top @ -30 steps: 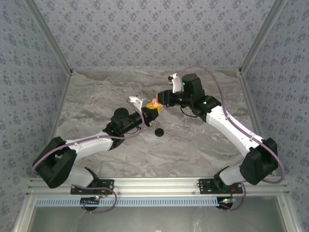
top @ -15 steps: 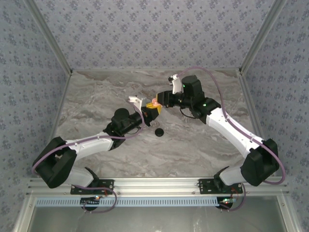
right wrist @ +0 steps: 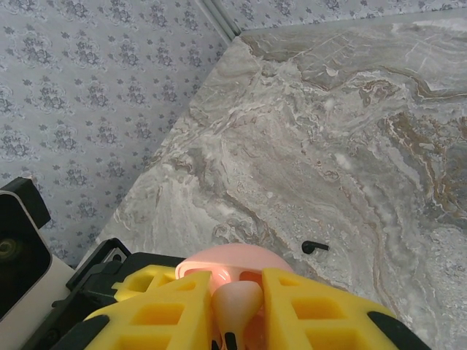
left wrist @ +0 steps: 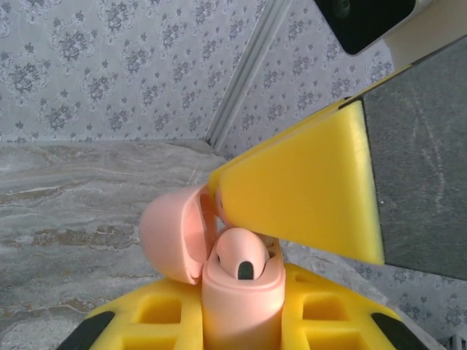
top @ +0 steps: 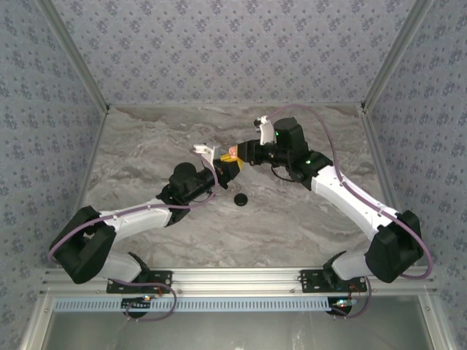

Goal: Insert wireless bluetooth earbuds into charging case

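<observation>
My left gripper (top: 228, 168) is shut on an upright pink charging case (left wrist: 241, 299) whose lid (left wrist: 173, 233) hangs open to the left. A pink earbud-shaped piece (left wrist: 238, 255) with a black spot sits in the case's mouth. My right gripper (top: 238, 154) meets the case from the right. Its yellow fingers (right wrist: 168, 310) are shut on a second pink earbud (right wrist: 238, 297) above the case lid (right wrist: 232, 258). One right finger (left wrist: 306, 197) covers the far half of the case. A tiny black hook-like earbud (right wrist: 314, 247) lies on the table beyond.
A round black piece (top: 239, 198) lies on the marble table (top: 146, 138) just in front of the two grippers. Patterned walls close the table on three sides, with an aluminium rail at the near edge.
The right gripper has barely moved. The left gripper has kept the case at about the same height.
</observation>
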`<state>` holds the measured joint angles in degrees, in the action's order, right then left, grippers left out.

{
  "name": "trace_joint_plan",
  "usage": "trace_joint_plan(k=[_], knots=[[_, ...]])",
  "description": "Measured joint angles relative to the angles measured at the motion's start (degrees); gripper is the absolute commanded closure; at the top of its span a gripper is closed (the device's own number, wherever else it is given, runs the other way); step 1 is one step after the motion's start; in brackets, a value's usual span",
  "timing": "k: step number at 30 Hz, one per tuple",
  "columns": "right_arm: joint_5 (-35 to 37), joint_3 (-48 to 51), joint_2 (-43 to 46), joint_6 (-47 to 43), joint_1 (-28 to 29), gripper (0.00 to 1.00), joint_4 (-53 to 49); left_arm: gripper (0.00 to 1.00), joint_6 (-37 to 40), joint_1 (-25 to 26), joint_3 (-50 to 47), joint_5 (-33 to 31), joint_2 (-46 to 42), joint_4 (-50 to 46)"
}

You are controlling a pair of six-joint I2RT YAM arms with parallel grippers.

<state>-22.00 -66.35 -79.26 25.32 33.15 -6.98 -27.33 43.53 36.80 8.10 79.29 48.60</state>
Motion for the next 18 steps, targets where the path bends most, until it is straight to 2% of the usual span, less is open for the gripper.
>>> trace_joint_plan(k=[2, 8, 18], knots=[[0.0, 0.0, 0.0, 0.0, 0.0, 0.74, 0.0, 0.93, 0.0, 0.0, 0.0, 0.0, 0.0, 0.0], [0.4, 0.0, 0.0, 0.5, 0.0, 0.59, -0.2, 0.93, 0.1, 0.0, 0.0, 0.0, 0.0, 0.0], [1.9, -0.9, 1.3, -0.8, 0.0, 0.53, -5.3, 0.93, 3.0, 0.0, 0.0, 0.2, -0.2, -1.4]])
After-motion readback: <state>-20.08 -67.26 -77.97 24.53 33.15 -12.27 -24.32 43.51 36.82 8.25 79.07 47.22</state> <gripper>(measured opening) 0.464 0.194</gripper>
